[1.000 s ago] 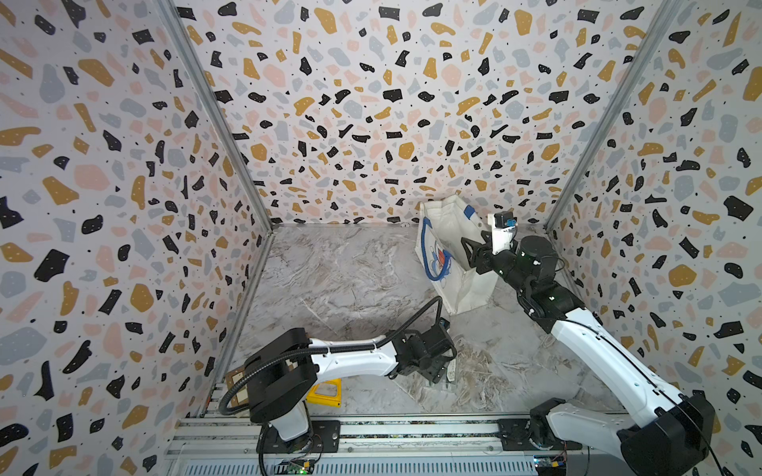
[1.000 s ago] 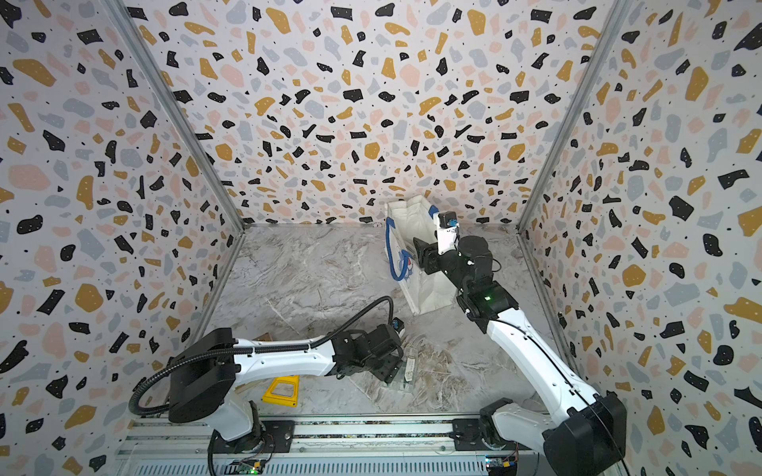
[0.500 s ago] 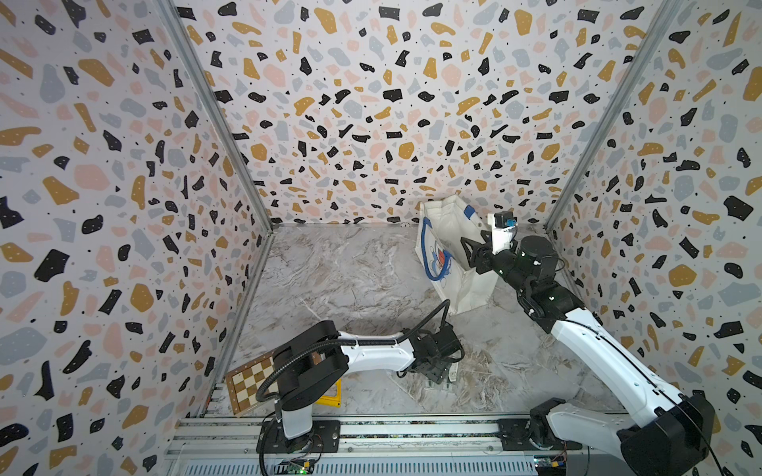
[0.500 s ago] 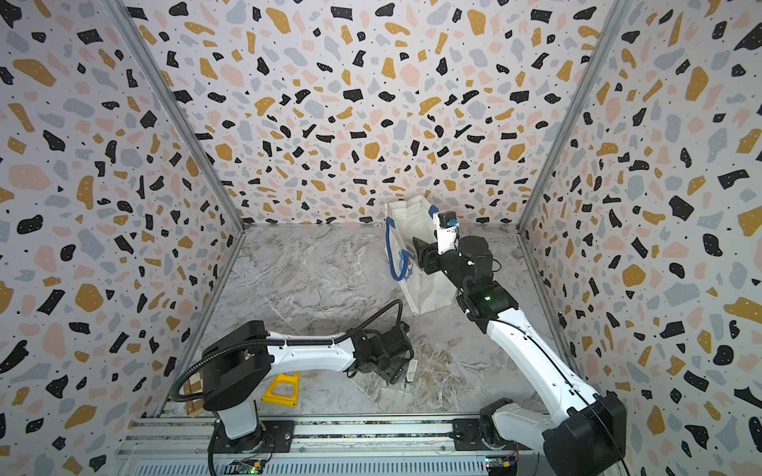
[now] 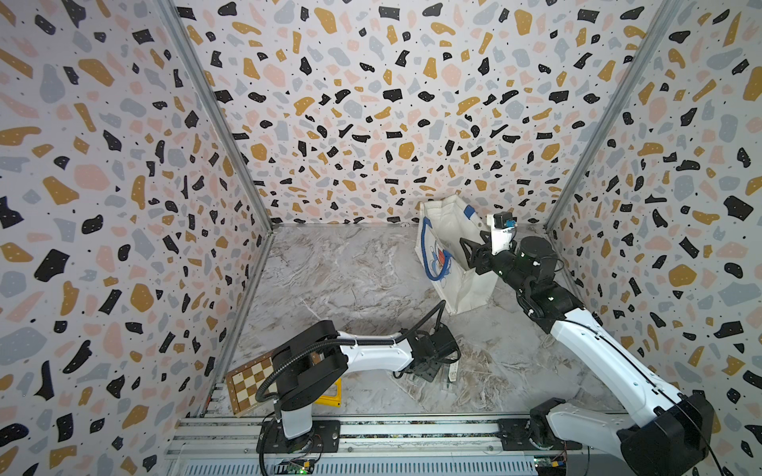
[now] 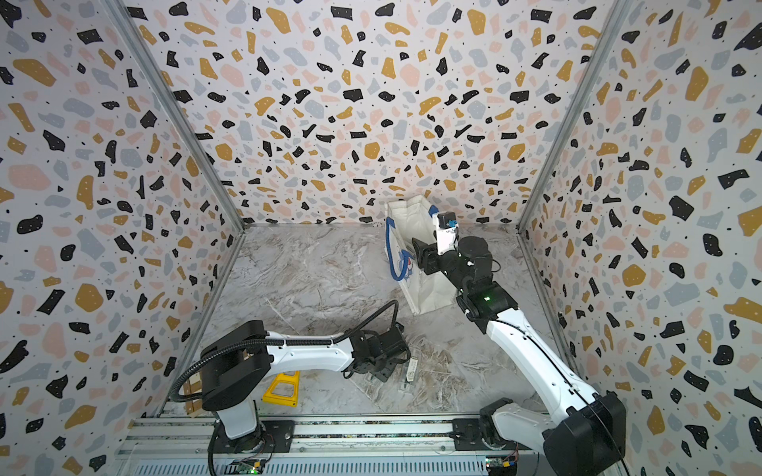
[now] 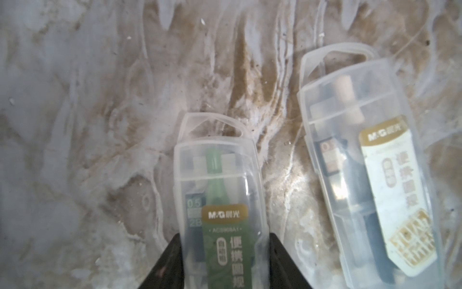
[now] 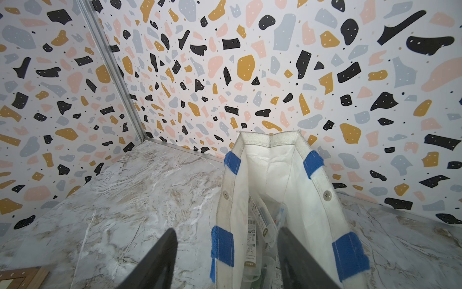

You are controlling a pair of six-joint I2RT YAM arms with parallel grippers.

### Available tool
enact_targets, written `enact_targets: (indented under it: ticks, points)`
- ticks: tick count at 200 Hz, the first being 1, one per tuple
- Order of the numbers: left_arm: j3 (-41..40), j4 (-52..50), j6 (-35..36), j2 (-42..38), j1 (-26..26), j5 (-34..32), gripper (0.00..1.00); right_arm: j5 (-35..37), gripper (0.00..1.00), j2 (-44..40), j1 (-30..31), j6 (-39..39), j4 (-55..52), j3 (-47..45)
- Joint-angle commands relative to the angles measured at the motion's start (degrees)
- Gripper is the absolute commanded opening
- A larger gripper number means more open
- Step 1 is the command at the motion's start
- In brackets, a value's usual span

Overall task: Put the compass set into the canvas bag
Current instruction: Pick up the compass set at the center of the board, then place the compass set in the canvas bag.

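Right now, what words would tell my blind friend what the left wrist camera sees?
The left gripper pinches a clear compass case with a green label. A second clear case, cream-labelled, lies beside it, not touching, on the marbled table.

Bare surface (image 5: 350, 280) across frame centre. Upper right, right gripper (image 5: 469, 253) straddles the canvas bag (image 5: 466, 290) rim, narrowing its mouth.

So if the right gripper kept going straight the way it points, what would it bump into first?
Most likely the canvas bag: its side wall stands between the open jaws of the right gripper, right in the path. Depth is hard to judge.
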Motion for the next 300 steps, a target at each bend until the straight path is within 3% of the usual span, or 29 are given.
enact_targets:
  ticks: [1, 28, 67, 98, 124, 150, 193, 235, 300]
  points:
    - [-3.15, 0.04, -0.71, -2.87, 0.39, -0.18, 0.41, -1.47, 0.66, 0.06, -0.23, 0.3, 0.86, 0.27]
    - [-9.28, 5.51, 1.63, -11.26, 0.34, -4.09, 0.35, -2.98, 0.66, 1.12, -0.16, 0.76, 0.81, 0.53]
    - [-16.32, 8.6, 11.42, -26.31, 2.43, -12.21, 0.3, -8.23, 0.67, 3.0, -0.01, 2.73, -0.19, 1.99]
    - [-21.51, 13.24, 18.35, -39.51, 9.07, -8.87, 0.31, -14.27, 0.68, 6.33, 1.54, 6.99, -1.21, 4.11]
    - [-24.59, 20.27, 22.81, -46.4, 12.88, -6.78, 0.31, -19.29, 0.68, 11.48, 6.3, 11.0, -1.28, 6.05]
    - [-25.07, 22.19, 24.26, -47.61, 14.69, -8.48, 0.28, -22.54, 0.68, 17.71, 11.61, 11.92, -5.57, 9.68]
    - [-25.84, 22.87, 24.15, -47.68, 14.7, -9.45, 0.25, -32.11, 0.67, 22.06, 13.76, 15.84, -5.77, 9.1]
    - [-25.76, 23.99, 25.05, -46.15, 15.08, -9.47, 0.25, -33.35, 0.6, 23.82, 15.5, 15.2, -5.56, 9.18]
    - [-25.79, 23.95, 24.38, -46.87, 15.27, -9.55, 0.24, -38.77, 0.59, 24.48, 15.5, 14.85, -5.65, 8.16]
